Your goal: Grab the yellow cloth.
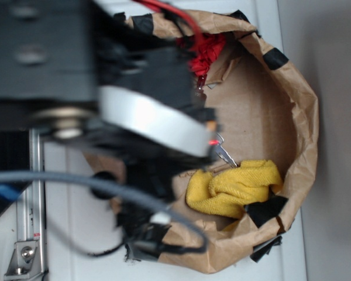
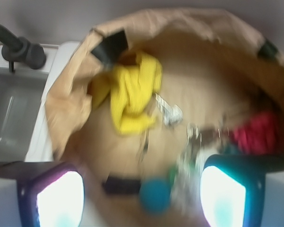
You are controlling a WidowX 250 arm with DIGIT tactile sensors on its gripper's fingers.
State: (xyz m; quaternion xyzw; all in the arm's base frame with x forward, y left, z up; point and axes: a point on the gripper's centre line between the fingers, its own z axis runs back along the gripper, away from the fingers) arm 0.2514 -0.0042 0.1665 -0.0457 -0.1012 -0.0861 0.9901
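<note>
Gripper (image 2: 142, 194) is being held open, nothing between the jaws, above the paper-lined bin (image 1: 304, 117). Yellow cloth (image 2: 130, 97) is lying bunched against the bin wall; the paper lining could be pinched along with it.

white counter (image 1: 93, 257), grey sink (image 2: 9, 113), dark faucet (image 2: 19, 47).
</note>
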